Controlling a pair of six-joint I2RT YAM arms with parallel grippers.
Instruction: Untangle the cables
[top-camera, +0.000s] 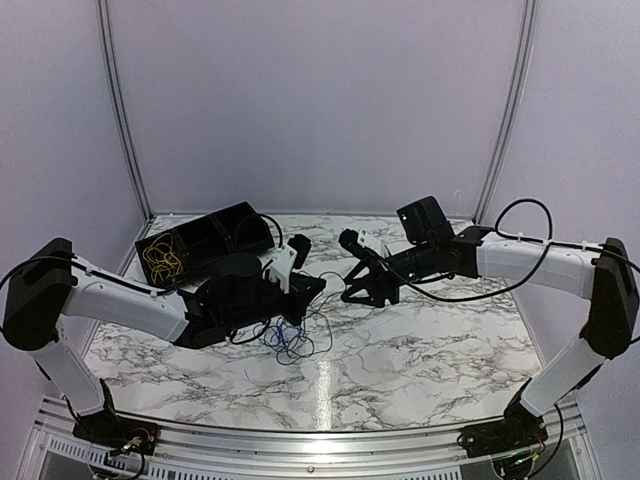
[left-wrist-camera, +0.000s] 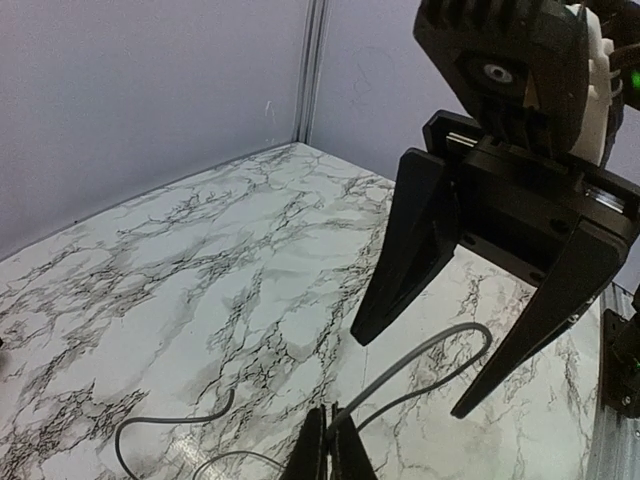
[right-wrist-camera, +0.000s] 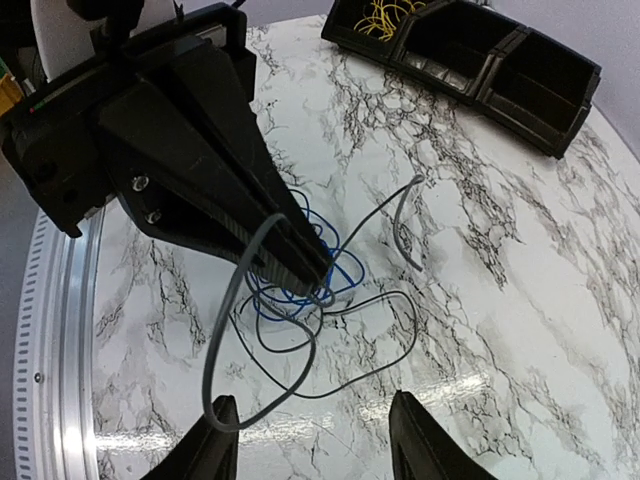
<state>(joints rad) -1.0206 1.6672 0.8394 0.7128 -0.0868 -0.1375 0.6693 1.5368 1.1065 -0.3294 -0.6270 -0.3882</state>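
- My left claw (right-wrist-camera: 305, 275) is pinched shut on the grey cable (left-wrist-camera: 425, 345). It holds it up off the worktop (top-camera: 420, 350).
- The grey cable sticks out from the claw tips in a big loop. The loop hangs in the air in front of my right claw (left-wrist-camera: 410, 372).
- My right claw is half open. It holds nothing. It points at the left claw, and they are near each other.
- Under the left claw is the messy pile. The blue cable (right-wrist-camera: 275, 305) lies there in many small rings. More of the grey cable (right-wrist-camera: 413, 325) loops around it and lies flat on the worktop.
- I cannot tell where the grey cable goes through the blue rings. The left claw hides that spot.
- A yellow cable (top-camera: 163, 260) sits in the end part of the black bin (right-wrist-camera: 520, 90) at the back. It is well apart from the pile.
- I think I am in the middle of the job. The step now is pulling the grey cable out of the pile.
- Next I should close the right claw on the grey loop.
- Then I should pull slowly. If the blue rings lift too, it is not free yet.
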